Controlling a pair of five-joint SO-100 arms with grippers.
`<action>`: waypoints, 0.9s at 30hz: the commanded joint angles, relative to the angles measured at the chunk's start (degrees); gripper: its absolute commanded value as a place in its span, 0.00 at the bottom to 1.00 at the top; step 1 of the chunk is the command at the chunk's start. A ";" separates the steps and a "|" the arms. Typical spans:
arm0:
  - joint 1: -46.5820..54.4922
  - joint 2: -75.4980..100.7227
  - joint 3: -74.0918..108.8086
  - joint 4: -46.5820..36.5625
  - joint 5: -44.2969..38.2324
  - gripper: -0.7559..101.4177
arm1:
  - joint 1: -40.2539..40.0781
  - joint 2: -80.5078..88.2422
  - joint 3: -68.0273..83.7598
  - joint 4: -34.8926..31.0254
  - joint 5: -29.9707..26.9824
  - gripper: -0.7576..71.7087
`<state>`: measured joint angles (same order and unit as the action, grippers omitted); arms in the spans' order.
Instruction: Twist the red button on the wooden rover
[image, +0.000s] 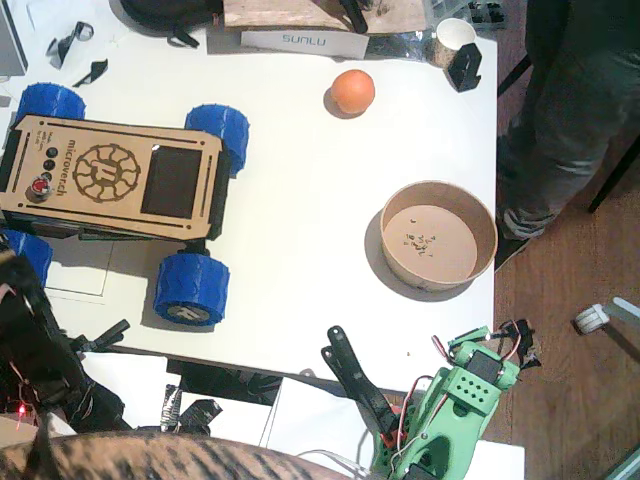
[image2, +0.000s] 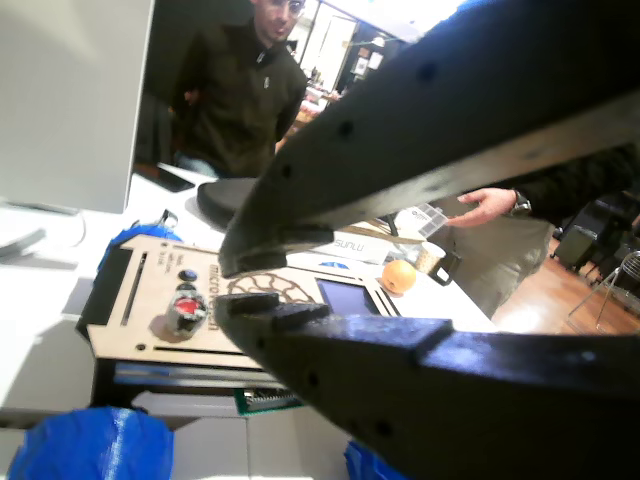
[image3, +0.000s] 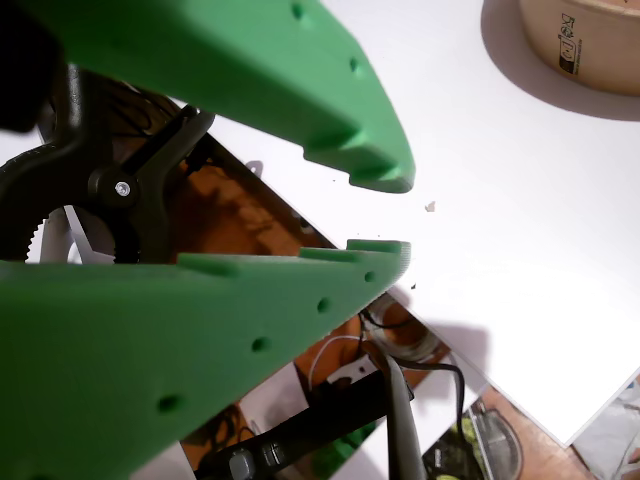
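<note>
The wooden rover (image: 110, 180) stands at the table's left on blue wheels, with its engraved gear emblem and dark window facing up. Its red button (image: 40, 187) sits near the left end of the deck, beside the small black buttons. In a wrist view the left gripper (image2: 238, 282), black, hovers in front of the rover (image2: 250, 320), a little short of and above the red button (image2: 187, 308); its jaws are slightly open and hold nothing. The green right gripper (image3: 388, 212) is open over the table's near edge, also holding nothing. The right arm (image: 460, 400) rests at the bottom.
An orange (image: 352, 91) lies at the back centre, and a round paper bowl (image: 438, 235) stands at the right. A black clamp (image: 350, 375) grips the front edge. One person (image: 570, 110) stands at the right, and another person (image2: 240, 90) is behind the table.
</note>
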<state>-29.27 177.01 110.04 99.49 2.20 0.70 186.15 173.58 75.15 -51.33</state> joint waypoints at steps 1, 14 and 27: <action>0.18 -5.80 -0.09 -4.39 0.35 0.01 | 0.18 0.09 -0.26 0.35 -0.53 0.04; 0.35 -23.29 0.00 -17.31 -0.26 0.01 | 0.18 0.09 -0.26 0.35 -0.53 0.04; 5.19 -40.78 -0.70 -26.28 -0.53 0.01 | 0.18 0.09 -0.26 0.35 -0.53 0.04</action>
<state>-26.72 138.52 110.21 75.32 2.20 0.70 186.15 173.58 75.15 -51.33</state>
